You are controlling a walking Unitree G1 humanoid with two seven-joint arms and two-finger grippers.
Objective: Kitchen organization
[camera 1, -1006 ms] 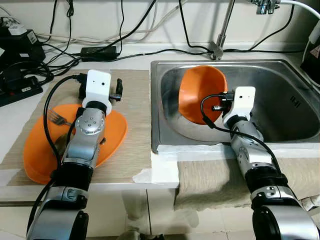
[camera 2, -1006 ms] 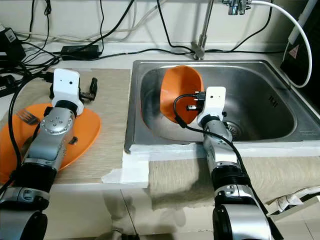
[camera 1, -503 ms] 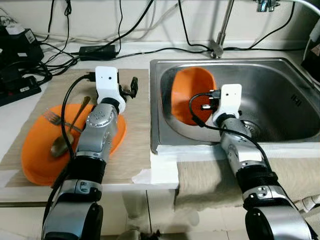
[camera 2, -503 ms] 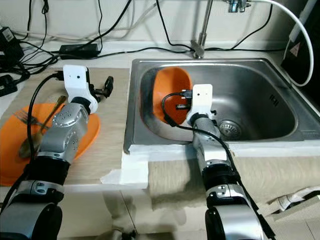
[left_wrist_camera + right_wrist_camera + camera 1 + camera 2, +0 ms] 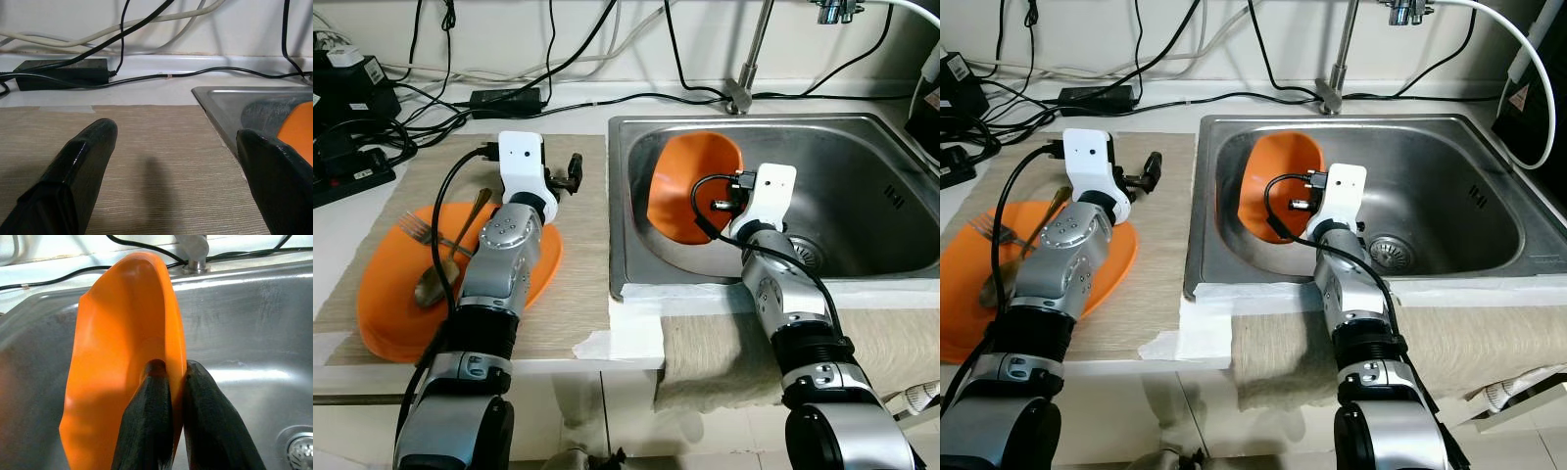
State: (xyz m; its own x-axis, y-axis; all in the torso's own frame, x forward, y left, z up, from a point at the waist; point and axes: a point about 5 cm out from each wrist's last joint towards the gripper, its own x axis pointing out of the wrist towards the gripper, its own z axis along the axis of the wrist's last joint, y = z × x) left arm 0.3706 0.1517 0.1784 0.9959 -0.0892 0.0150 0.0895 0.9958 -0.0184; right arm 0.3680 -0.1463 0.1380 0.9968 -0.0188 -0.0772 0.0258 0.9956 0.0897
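Steel sink (image 5: 862, 186): its walls ring the right fingers; open basin lies beyond them toward the drain.
Mat (image 5: 146, 161): bare weave between and ahead of the left fingers, room to set things.
Orange plate (image 5: 122, 357): on edge in the sink, rim pinched between the right gripper (image 5: 171, 377) fingers.
Second plate (image 5: 386, 294): behind the left fingers, carrying fork and spoon.
Left gripper (image 5: 176, 161): spread wide, empty, above the mat.
Risk: thin rim grip; plate may pivot, slip, or clip the sink edge when lifted.
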